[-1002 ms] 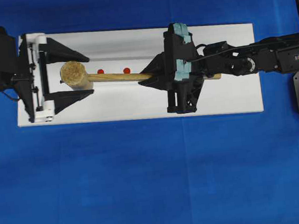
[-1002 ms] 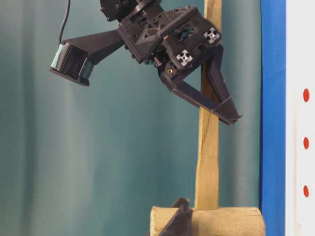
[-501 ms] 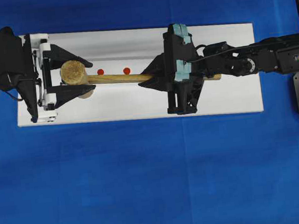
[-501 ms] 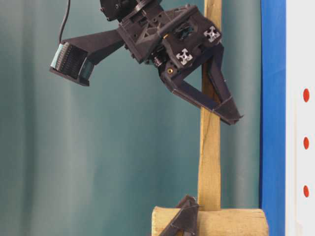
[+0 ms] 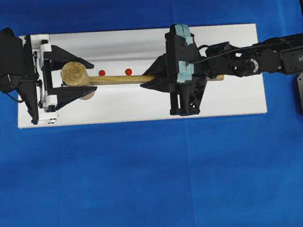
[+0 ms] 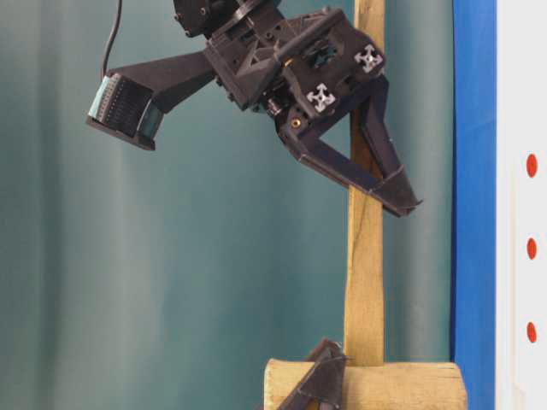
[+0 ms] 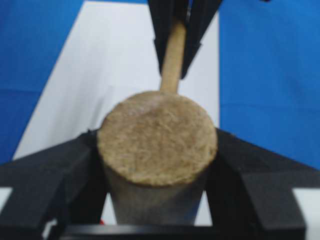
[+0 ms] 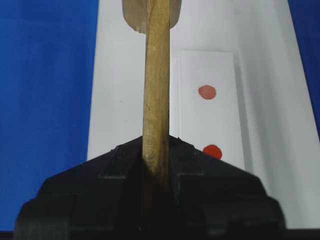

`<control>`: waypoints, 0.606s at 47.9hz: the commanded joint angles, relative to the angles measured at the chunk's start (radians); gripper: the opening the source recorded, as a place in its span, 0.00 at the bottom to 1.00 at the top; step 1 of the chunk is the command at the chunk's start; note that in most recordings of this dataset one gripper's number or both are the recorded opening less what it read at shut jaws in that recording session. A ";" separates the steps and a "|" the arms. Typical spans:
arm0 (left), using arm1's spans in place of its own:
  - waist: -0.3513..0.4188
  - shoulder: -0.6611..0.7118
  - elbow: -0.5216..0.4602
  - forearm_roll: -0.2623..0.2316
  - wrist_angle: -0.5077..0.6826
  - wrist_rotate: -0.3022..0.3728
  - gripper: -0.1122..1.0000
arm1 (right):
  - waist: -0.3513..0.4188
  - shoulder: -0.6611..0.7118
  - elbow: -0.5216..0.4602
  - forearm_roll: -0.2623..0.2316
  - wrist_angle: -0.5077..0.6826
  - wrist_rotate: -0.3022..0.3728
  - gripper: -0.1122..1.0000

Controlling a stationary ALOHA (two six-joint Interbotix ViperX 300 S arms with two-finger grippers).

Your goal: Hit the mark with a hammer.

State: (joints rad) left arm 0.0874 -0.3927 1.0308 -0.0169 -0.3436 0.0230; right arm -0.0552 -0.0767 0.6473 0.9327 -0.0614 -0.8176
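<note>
STEP: two-arm hold before strike | hammer (image 5: 110, 79) lifted over white board (image 5: 236, 97), beside red marks (image 5: 128, 71) | right gripper (image 8: 156, 165) clamped on handle | left gripper (image 7: 157, 165) closed against head | NEXT: right gripper frees handle, left keeps head.

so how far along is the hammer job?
Done: the hammer is off the board, held at both ends. In hand: right hand clamps the handle, left hand closed on the head. Left: no strike yet; the red marks sit beside the handle.
</note>
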 commanded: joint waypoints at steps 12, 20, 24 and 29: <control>0.000 -0.011 -0.021 -0.003 0.002 -0.043 0.51 | -0.002 -0.034 -0.006 -0.006 -0.006 -0.002 0.59; 0.003 -0.012 -0.028 -0.005 0.043 -0.160 0.51 | 0.002 -0.057 0.020 -0.006 -0.037 -0.002 0.93; 0.005 -0.012 -0.037 -0.005 0.081 -0.252 0.51 | 0.008 -0.064 0.026 -0.006 -0.038 -0.002 0.89; 0.005 -0.011 -0.052 -0.005 0.133 -0.402 0.51 | 0.012 -0.066 0.023 -0.012 -0.038 -0.005 0.90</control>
State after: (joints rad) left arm 0.0890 -0.3927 1.0186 -0.0199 -0.2301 -0.3145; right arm -0.0491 -0.1197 0.6826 0.9281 -0.0920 -0.8207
